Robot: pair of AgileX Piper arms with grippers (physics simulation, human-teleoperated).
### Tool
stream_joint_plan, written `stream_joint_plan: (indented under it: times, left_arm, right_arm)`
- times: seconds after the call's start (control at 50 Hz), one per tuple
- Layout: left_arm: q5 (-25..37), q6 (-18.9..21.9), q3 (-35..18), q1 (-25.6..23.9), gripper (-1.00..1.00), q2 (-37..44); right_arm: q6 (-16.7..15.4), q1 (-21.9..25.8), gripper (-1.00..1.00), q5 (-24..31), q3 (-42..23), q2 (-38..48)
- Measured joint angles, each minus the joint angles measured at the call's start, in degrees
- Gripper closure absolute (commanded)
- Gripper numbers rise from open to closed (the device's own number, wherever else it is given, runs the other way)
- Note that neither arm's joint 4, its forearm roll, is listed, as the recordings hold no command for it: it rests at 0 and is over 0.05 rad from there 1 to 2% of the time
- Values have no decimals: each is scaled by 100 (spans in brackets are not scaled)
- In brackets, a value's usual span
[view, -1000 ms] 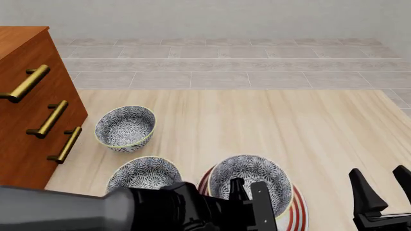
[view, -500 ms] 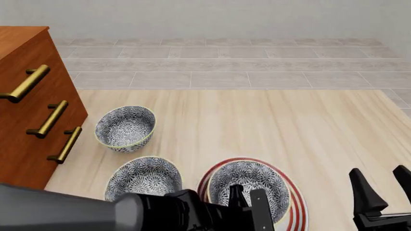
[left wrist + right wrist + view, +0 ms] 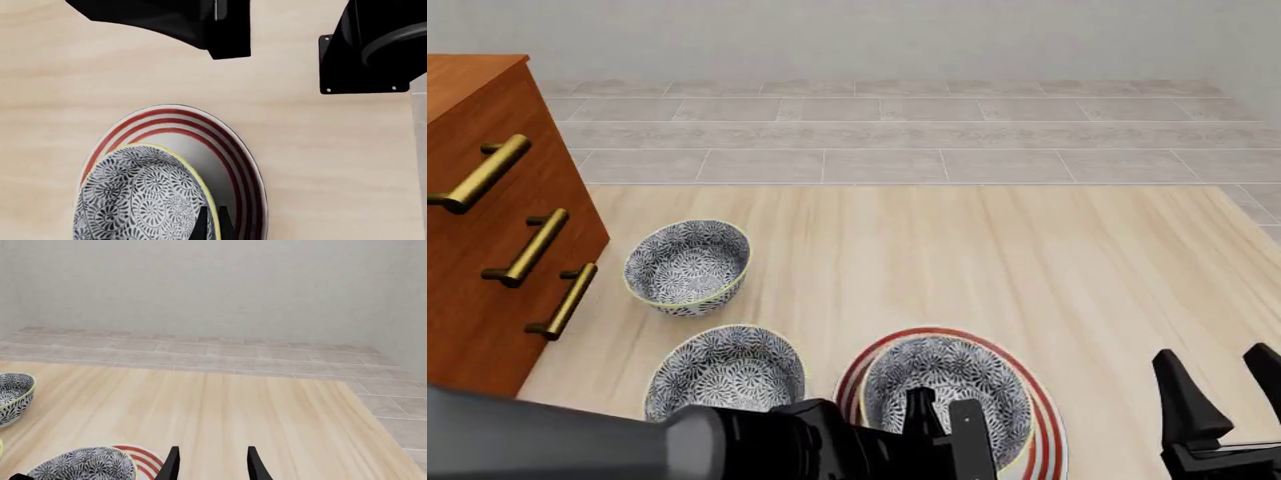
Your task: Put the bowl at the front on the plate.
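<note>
While the bowl [image 3: 945, 391] sits on the plate [image 3: 1044, 420] at 6 o'clock, L gripper [image 3: 938, 437] pinches its rim; R gripper [image 3: 1222, 390] at 4 o'clock, jaws spread, holds nothing.

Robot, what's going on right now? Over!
Left gripper shut on bowl rim. Bowl low over plate, contact unclear. Right gripper open, idle. Two other bowls left, clear.

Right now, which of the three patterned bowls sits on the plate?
The rightmost bowl, nearest the left gripper. It rests on the red-ringed plate; the other two bowls stand on bare table.
</note>
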Motion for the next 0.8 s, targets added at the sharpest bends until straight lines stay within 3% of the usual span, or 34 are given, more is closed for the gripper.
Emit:
stream_joint_plan:
  times: [0.8]
  left_arm:
    - [812,21,-372,-274,-100,-856]
  right_arm:
    - [1,-2,-100,59,0,-78]
